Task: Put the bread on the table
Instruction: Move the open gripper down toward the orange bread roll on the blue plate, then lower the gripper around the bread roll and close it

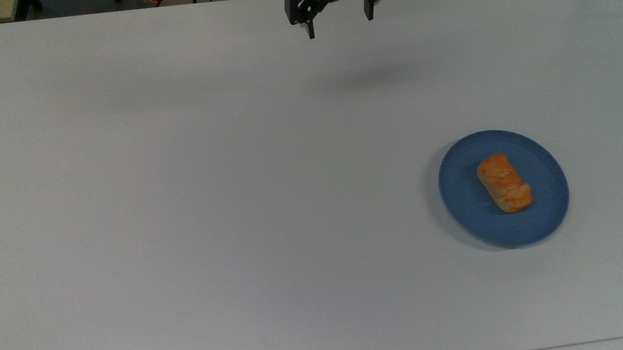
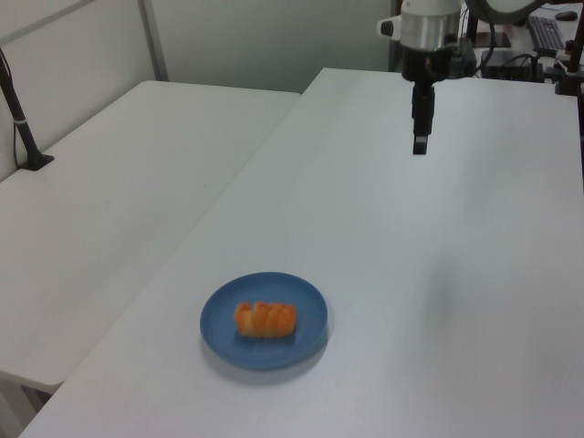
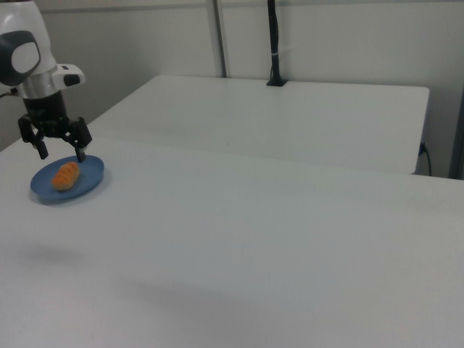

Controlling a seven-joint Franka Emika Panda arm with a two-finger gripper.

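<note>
Hand (image 1: 337,24) spread, empty, hovering high over far edge of counter (image 1: 180,207), well apart from bread (image 1: 504,182).

Bread lying at middle of blue plate (image 1: 460,196), toward top view's right.

Risks, as judged:
- Off-centre descent: fingertip striking plate rim, tipping or sliding plate.
- Closing along bun's length: slip off lumpy glazed crust.
- Hard squeeze: soft bun crushed.

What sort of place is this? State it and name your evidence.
Probably a robotics lab or office workspace: plain white table, a robot arm's gripper above it, and a black pole clamped to a neighbouring table.
</note>
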